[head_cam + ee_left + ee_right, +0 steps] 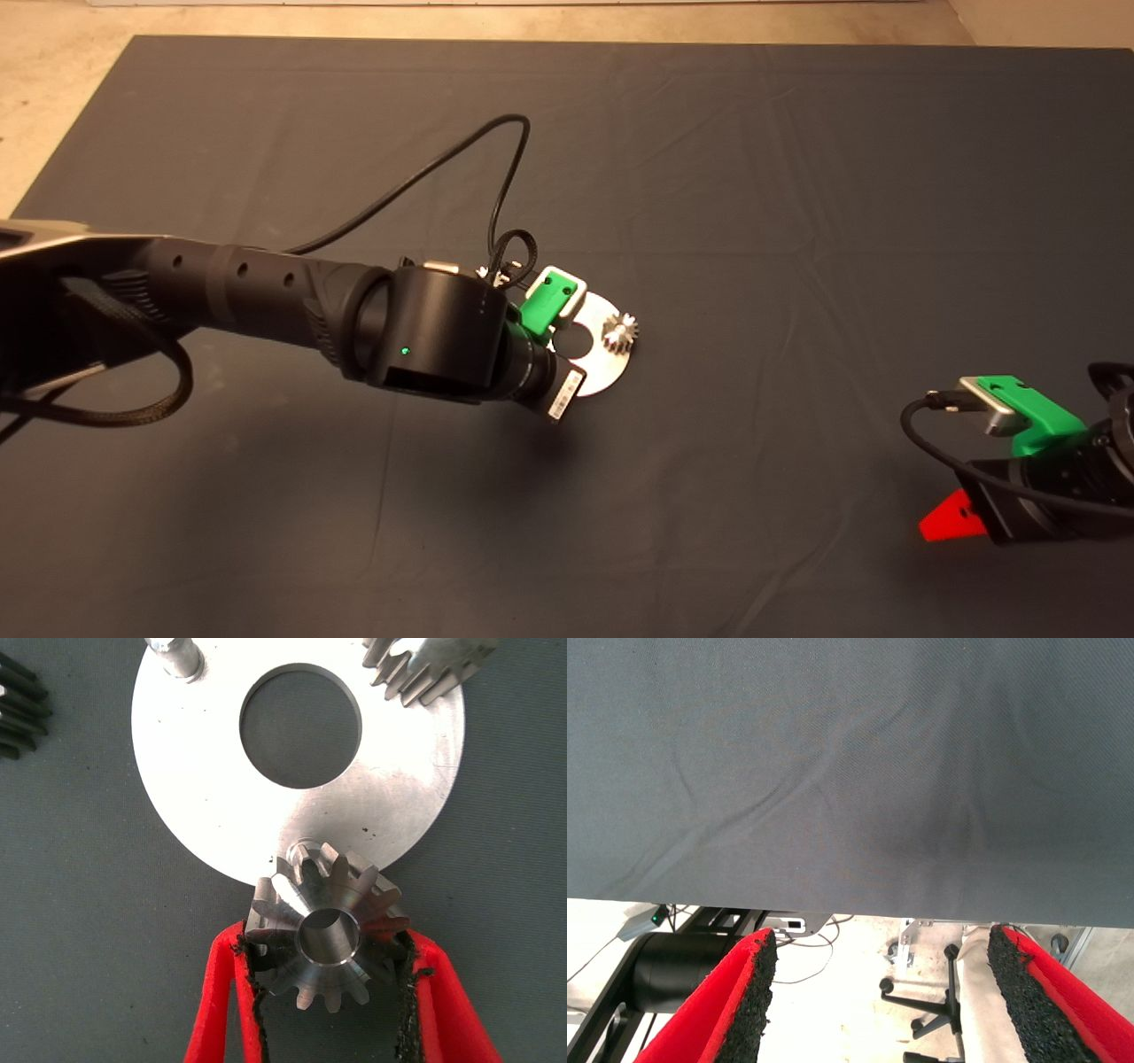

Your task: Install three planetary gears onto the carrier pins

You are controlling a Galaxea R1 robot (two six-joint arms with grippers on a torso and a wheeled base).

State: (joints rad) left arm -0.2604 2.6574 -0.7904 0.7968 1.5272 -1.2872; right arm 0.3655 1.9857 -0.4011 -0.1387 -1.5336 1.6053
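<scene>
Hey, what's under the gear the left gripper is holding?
The held gear, clamped by the left gripper, sits over the disc edge, a carrier pin tip peeking beside it. The pin has not entered its bore yet.

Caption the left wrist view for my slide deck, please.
Left gripper holds a planetary gear over a carrier pin.

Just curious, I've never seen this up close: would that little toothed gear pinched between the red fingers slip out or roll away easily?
The gear looks like solid polished metal, so probably stiff and heavy for its size. The left gripper pinches it by its teeth between rough black pads, which likely limits slipping. Dropped on edge, it might roll; flat, it should stay.
</scene>
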